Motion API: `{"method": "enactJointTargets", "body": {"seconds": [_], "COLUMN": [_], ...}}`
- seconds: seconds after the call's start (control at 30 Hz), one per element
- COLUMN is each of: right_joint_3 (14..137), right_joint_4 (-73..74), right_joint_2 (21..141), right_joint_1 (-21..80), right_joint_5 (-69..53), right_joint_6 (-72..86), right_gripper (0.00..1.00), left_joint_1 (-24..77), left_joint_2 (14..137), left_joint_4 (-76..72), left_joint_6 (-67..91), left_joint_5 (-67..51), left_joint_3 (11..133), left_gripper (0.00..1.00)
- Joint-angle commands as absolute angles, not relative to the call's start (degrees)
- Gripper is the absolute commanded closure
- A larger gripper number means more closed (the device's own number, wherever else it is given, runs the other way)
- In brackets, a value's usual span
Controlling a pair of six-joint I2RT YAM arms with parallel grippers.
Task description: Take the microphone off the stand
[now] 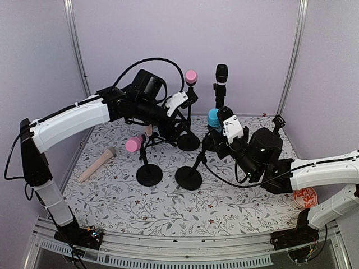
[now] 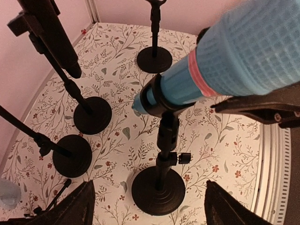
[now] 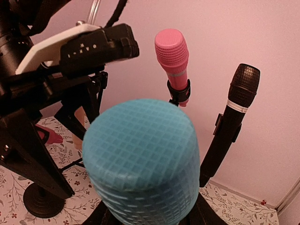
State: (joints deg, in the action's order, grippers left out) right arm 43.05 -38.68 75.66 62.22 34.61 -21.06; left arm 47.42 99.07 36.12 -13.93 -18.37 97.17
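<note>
Blue microphone (image 3: pixel 143 159) straight ahead of right gripper (image 3: pixel 149 216), the nearer arm; long axis tilts up from clip (image 2: pixel 159 96). Right gripper closed on the microphone. Left gripper (image 2: pixel 149 190) wide.

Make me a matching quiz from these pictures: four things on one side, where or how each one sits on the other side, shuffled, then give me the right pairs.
Things
1. blue mesh-headed microphone
2. all-black microphone
3. beige microphone with a grey head
4. red patterned disc

Places or states
a. lying flat, far left
b. standing upright at the back
c. far right, towards the front
d. clipped at a tilt into a black round-based stand

Pairs: 1-d, 2-b, 3-a, 4-c
</note>
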Motion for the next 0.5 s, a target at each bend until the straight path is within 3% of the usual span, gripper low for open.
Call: {"method": "enactJointTargets", "body": {"seconds": [0.0, 0.47], "right_joint_3": [41.16, 36.54], "right_joint_4": [-42.29, -53.06], "right_joint_2": [72.73, 73.58], "right_joint_1": [62.03, 62.04], "right_joint_5": [30.94, 27.03], "right_joint_6": [-15.39, -18.01], "right_gripper": [1.00, 1.00], "left_joint_1": [49.91, 51.25], "left_joint_2": [103.37, 108.48], "left_joint_4": [32.87, 30.61], "left_joint_6": [-9.55, -2.22], "left_joint_5": [-17.62, -23.54], "left_joint_3": [99.76, 97.66], "left_gripper": [0.18, 0.30]}}
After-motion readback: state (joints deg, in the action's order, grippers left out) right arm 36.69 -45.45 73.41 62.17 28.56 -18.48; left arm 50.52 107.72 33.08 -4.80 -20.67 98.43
